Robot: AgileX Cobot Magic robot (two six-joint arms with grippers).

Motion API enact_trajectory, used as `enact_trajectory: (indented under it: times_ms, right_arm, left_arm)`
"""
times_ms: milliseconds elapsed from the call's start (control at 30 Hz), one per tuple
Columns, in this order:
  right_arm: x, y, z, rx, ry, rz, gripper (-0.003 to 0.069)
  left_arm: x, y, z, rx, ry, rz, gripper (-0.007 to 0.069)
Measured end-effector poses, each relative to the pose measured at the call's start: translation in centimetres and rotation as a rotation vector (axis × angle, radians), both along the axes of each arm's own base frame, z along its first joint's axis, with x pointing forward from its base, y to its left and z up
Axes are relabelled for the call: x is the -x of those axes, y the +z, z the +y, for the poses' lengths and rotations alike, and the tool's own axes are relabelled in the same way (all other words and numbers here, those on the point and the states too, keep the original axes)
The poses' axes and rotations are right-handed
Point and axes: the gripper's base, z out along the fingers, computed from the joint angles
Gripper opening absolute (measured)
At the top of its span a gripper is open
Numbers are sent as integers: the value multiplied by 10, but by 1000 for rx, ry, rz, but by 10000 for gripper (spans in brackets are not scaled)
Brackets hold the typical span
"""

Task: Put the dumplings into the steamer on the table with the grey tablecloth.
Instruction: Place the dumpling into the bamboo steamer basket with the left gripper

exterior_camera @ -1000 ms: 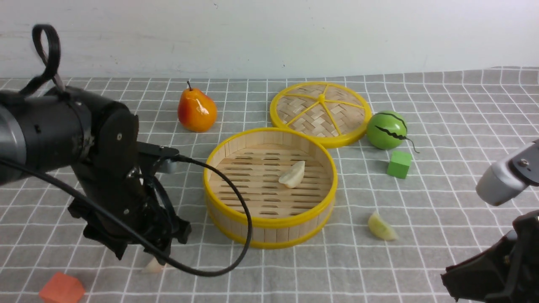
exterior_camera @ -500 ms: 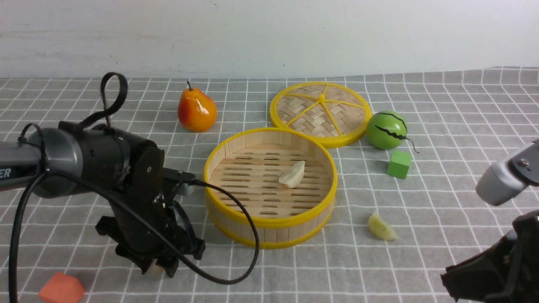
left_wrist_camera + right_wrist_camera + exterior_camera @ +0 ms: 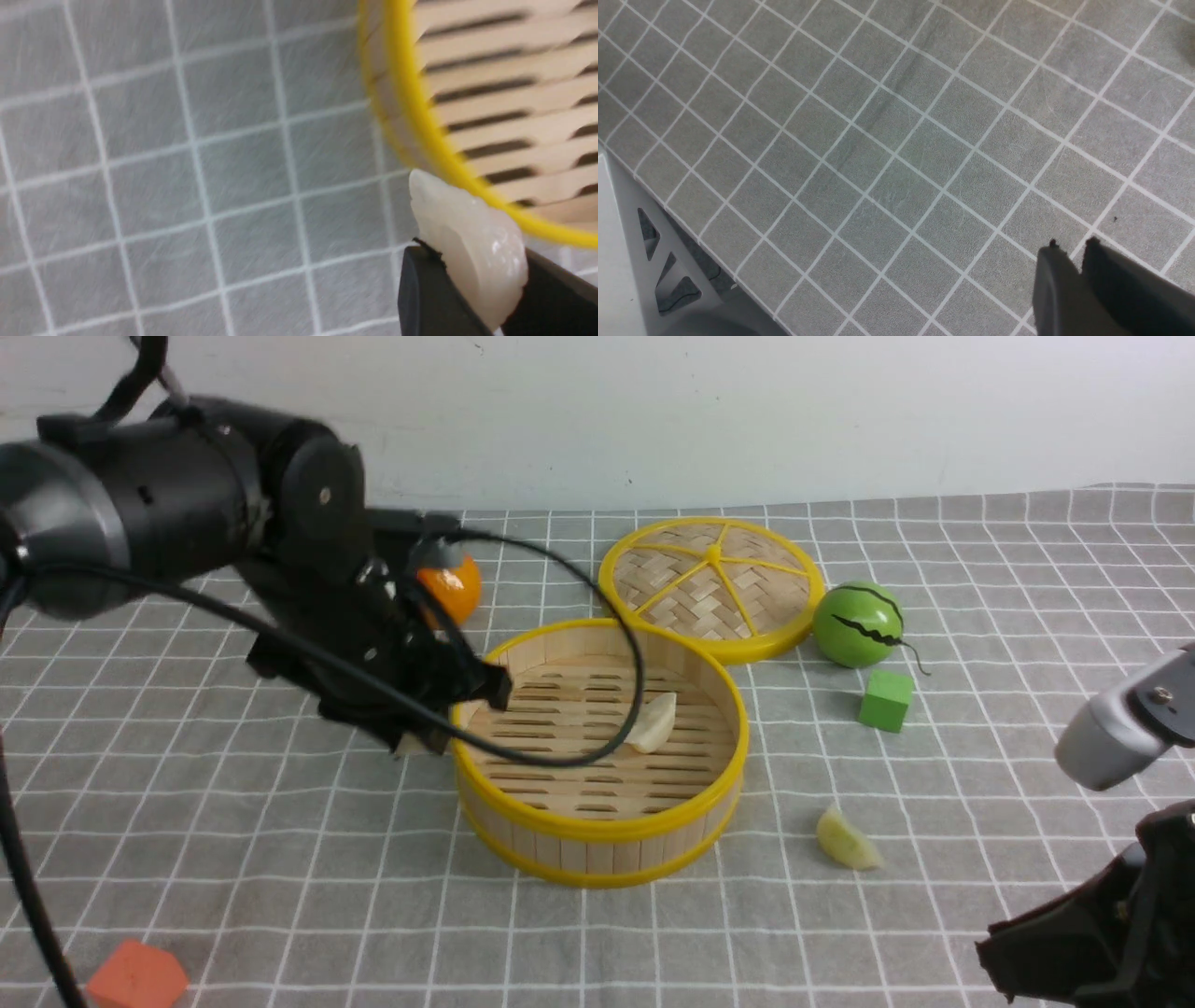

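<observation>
My left gripper (image 3: pixel 418 743) is shut on a cream-white dumpling (image 3: pixel 467 242), held well above the grey tablecloth (image 3: pixel 980 569) beside the left rim of the bamboo steamer (image 3: pixel 597 826). In the front view only a sliver of that held dumpling (image 3: pixel 407 746) shows under the black fingers. A second dumpling (image 3: pixel 651 723) lies on the steamer's slatted floor. A pale yellow-green dumpling (image 3: pixel 845 840) rests on the cloth to the steamer's right. My right gripper (image 3: pixel 1071 245) is slightly open and holds nothing, hovering over bare cloth at the near right.
The woven yellow-rimmed lid (image 3: pixel 709 583) lies behind the steamer. A pear (image 3: pixel 457 590) is half hidden by my left arm. A green striped ball (image 3: pixel 857 623) and green cube (image 3: pixel 885 700) sit at the right, an orange block (image 3: pixel 135 978) at the near left.
My left gripper closed on the dumpling near the table's front left, lifted it and carried it back and right to the steamer's left rim. The right arm stayed still.
</observation>
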Motion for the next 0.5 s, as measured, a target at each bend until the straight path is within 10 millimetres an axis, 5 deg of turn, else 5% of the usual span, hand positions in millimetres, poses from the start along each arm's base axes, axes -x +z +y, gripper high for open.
enact_trajectory:
  times_ms: [167, 500]
  right_arm:
    - [0, 0, 0, 4, -1, -2, 83]
    - [-7, 16, -10, 106, -83, -27, 83]
  left_arm:
    - [-29, 3, -31, 36, -20, -13, 185]
    - [-89, -73, -61, -8, -3, 100, 185]
